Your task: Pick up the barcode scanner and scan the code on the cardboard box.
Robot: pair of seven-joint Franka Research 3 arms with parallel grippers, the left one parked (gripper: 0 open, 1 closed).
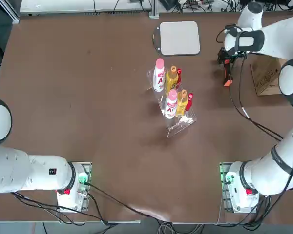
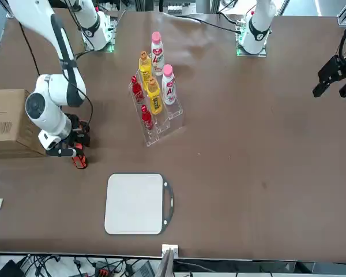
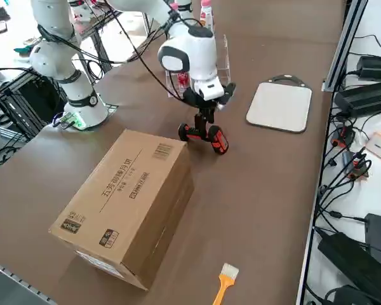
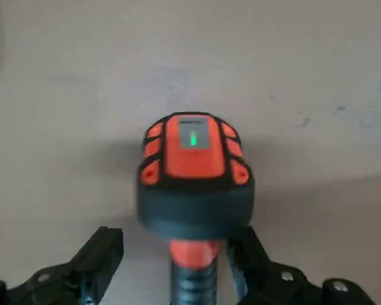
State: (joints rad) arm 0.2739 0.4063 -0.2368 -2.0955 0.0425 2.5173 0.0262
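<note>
The barcode scanner lies on the brown table, black with orange parts, just left of the cardboard box. My right gripper hangs right over the scanner. In the wrist view the scanner shows an orange head with a small green light. The gripper is open there, one black finger on each side of the handle, with a gap on one side. The box has printed labels on its top and side.
A clear stepped rack with pink-capped, yellow and red bottles stands mid-table. A flat grey pad lies at the far edge. An orange-handled brush lies near the box.
</note>
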